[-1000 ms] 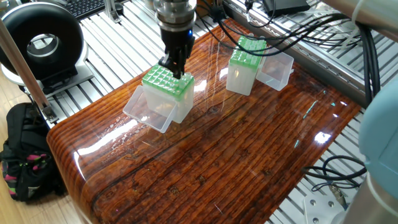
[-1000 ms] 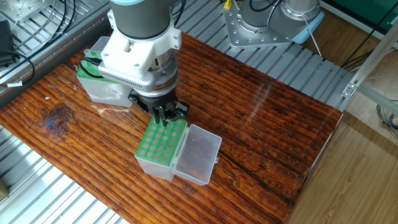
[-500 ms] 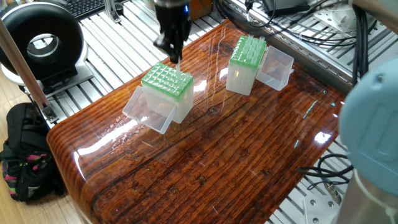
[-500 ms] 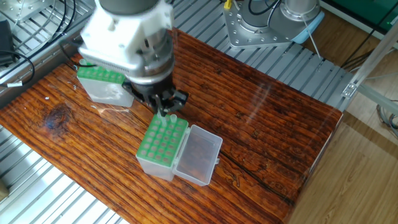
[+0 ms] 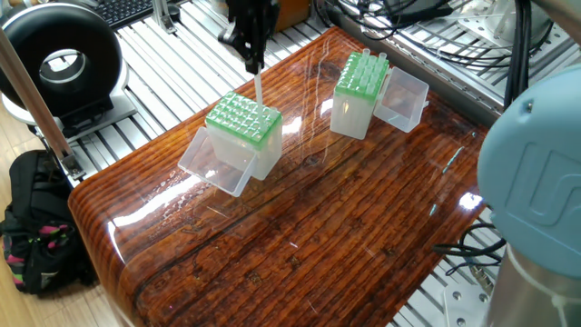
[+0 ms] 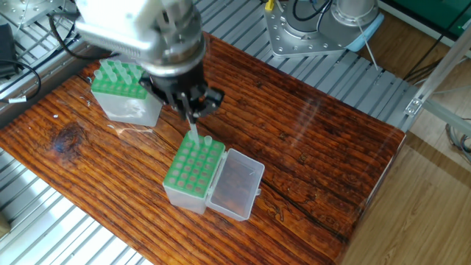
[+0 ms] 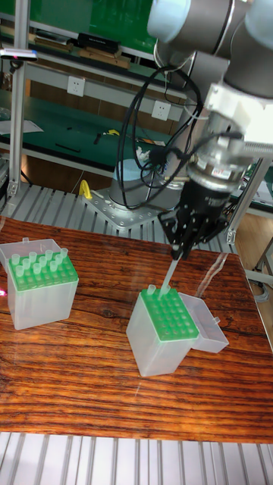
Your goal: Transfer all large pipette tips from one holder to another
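Observation:
My gripper [image 5: 251,60] [image 6: 193,115] [image 7: 180,253] is shut on the top of one large pipette tip [image 5: 257,88] [image 6: 194,131] [image 7: 171,274]. The tip hangs upright, its point just above the far edge of the near green-topped holder [image 5: 243,123] [image 6: 191,168] [image 7: 164,327]. Two other tips stand in holes at the far end of that holder; its other holes look empty. The second green-topped holder [image 5: 360,84] [image 6: 124,94] [image 7: 42,282] carries several upright tips.
Each holder's clear lid lies open beside it [image 5: 214,165] [image 6: 235,184] [image 5: 405,98]. The holders stand on a glossy wooden table [image 5: 345,227]. Cables run along the back edge [image 5: 427,36]. Off the table sit a black round device [image 5: 59,64] and a backpack [image 5: 36,227].
My gripper has risen from the near holder's top, drawing the tip up out of its hole. The holders have not moved.

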`<state>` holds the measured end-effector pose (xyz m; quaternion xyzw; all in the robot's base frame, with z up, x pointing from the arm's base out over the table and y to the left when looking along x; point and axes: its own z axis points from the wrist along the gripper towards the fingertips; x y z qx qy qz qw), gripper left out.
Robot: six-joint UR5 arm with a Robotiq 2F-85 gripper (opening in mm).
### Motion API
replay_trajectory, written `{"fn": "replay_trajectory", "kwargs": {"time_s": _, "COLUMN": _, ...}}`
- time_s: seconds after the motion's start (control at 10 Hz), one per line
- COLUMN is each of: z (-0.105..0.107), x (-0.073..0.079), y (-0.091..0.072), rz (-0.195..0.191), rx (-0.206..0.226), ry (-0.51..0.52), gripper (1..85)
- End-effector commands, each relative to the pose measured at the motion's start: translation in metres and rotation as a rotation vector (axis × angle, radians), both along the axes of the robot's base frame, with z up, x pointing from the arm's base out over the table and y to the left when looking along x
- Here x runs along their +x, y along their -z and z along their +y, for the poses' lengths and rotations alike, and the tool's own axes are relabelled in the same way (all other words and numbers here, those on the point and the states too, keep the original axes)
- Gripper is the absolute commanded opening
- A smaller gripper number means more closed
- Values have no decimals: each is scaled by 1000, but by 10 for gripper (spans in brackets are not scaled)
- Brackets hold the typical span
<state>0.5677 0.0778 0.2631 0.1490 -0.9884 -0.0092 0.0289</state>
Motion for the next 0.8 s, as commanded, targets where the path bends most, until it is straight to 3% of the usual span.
{"fn": "replay_trajectory", "kwargs": {"time_s": 0.0, "z": -2, "x": -9, "y": -18, "rz": -7, "rx": 13, "ry": -16, "gripper": 63}}
{"fn": "replay_trajectory", "kwargs": {"time_s": 0.5, "z": -6, "x": -19, "y": -31, "rz": -42, "rx": -1, "ry": -48, "gripper": 53}}
{"fn": "replay_trajectory", "kwargs": {"time_s": 0.6, "z": -10, "x": -23, "y": -33, "rz": -40, "rx": -21, "ry": -56, "gripper": 53}}
{"fn": "replay_trajectory", "kwargs": {"time_s": 0.7, "z": -16, "x": -33, "y": -35, "rz": -8, "rx": -39, "ry": -70, "gripper": 47}}
